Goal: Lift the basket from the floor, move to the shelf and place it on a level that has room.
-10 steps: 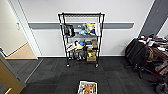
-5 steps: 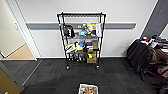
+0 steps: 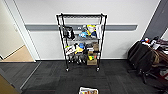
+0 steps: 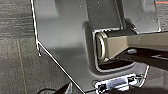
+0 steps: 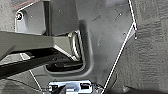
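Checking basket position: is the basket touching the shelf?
Apart. In the head view the basket sits at the picture's lower edge, with bare floor between it and the shelf.

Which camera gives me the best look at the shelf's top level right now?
The head view: the shelf stands whole against the wall, its top level looking bare. Both wrist views show the robot's own body and the floor, not the shelf.

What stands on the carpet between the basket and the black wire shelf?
Nothing visible. The basket sits at the near edge of the head view, and the dark carpet floor from it up to the shelf appears bare. A chair stands off to the right side.
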